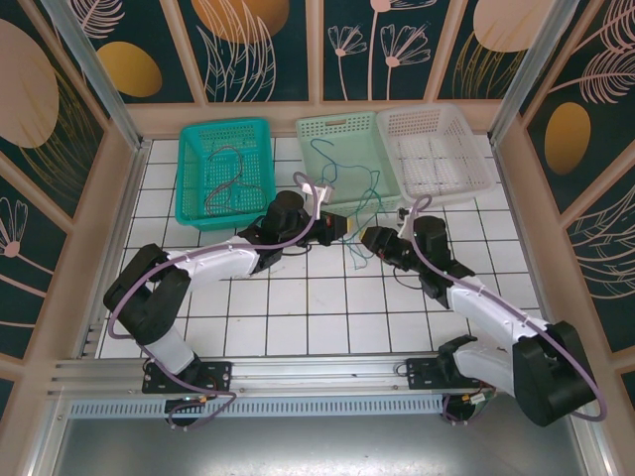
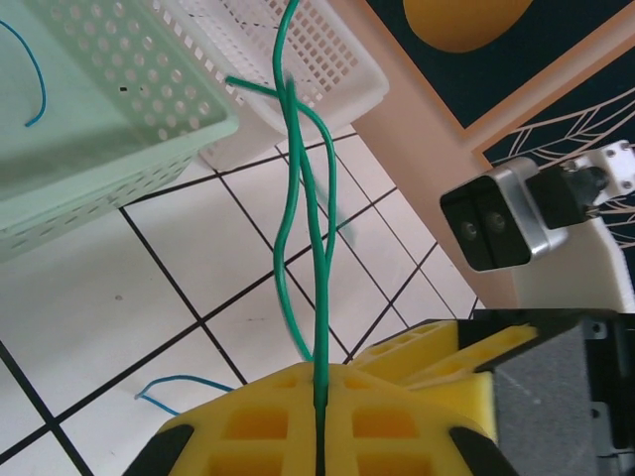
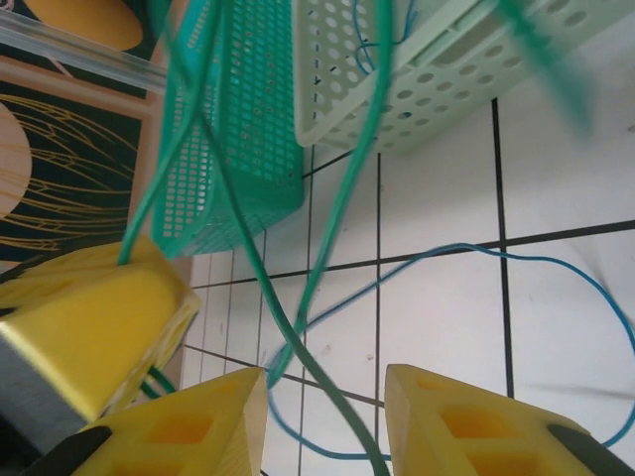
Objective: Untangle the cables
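Observation:
A green cable (image 2: pixel 317 198) rises from between the yellow fingers of my left gripper (image 2: pixel 319 382), which is shut on it. The left gripper (image 1: pixel 335 230) and my right gripper (image 1: pixel 369 238) face each other closely above the middle tiles. In the right wrist view the right gripper (image 3: pixel 322 382) is open. The green cable (image 3: pixel 304 348) runs loosely through its gap and touches neither finger. A thin blue cable (image 3: pixel 446 250) lies curled on the white tiles below, also seen at the left wrist view's lower left (image 2: pixel 179 382). A reddish-pink cable (image 1: pixel 226 183) lies in the teal basket.
Three baskets stand in a row at the back: teal (image 1: pixel 226 126), pale green (image 1: pixel 342 121) holding another blue cable (image 1: pixel 342 164), and white (image 1: pixel 437 111). Wooden walls close in the tiled floor on three sides. The right wrist's camera housing (image 2: pixel 496 223) hangs close to my left fingers.

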